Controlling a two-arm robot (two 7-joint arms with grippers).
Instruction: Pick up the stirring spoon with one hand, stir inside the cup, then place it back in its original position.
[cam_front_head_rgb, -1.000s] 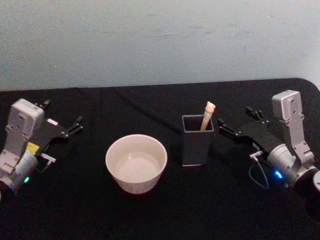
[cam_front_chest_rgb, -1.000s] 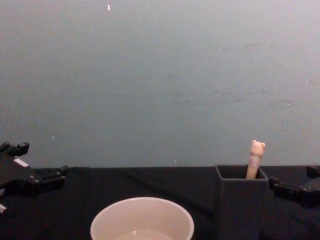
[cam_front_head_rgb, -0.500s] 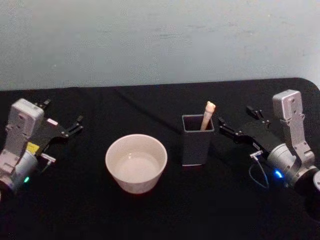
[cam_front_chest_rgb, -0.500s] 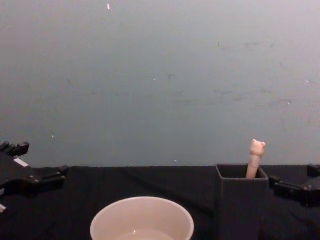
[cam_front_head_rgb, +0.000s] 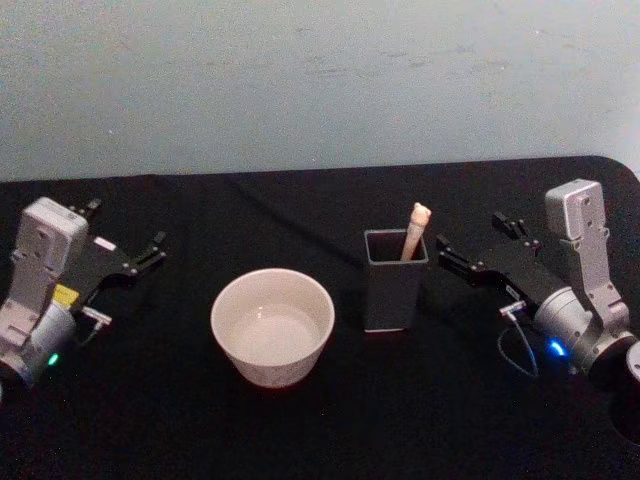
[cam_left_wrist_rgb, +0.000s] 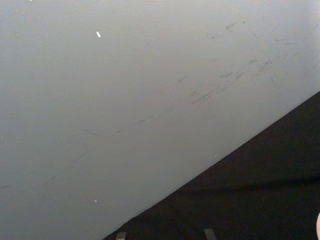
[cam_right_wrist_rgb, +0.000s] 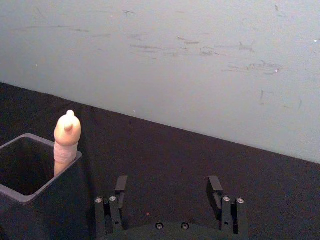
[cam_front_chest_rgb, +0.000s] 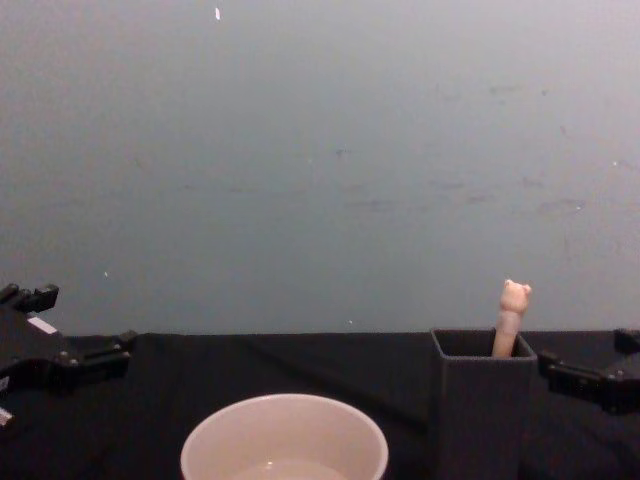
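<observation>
Beige and slim, the spoon (cam_front_head_rgb: 415, 229) stands in the dark grey holder (cam_front_head_rgb: 394, 291), leaning against its far right corner with only the handle and little bear head poking above the rim. The cream cup (cam_front_head_rgb: 272, 324) sits on the black table (cam_front_head_rgb: 300, 430) just to the holder's left, not touching it.

The right gripper (cam_front_head_rgb: 470, 252) hangs just right of the holder, fingers spread wide and holding nothing; from its wrist camera the two fingers (cam_right_wrist_rgb: 120, 186) show well apart, with the spoon handle off to one side. The left gripper (cam_front_head_rgb: 150, 250) is parked out at the left, fingers apart and holding nothing.

To my eye the reach is the step in hand. It needs lining up on the handle below the bear head, closing gently, then lifting straight up so the spoon's bowl clears the wall without tipping the holder.
</observation>
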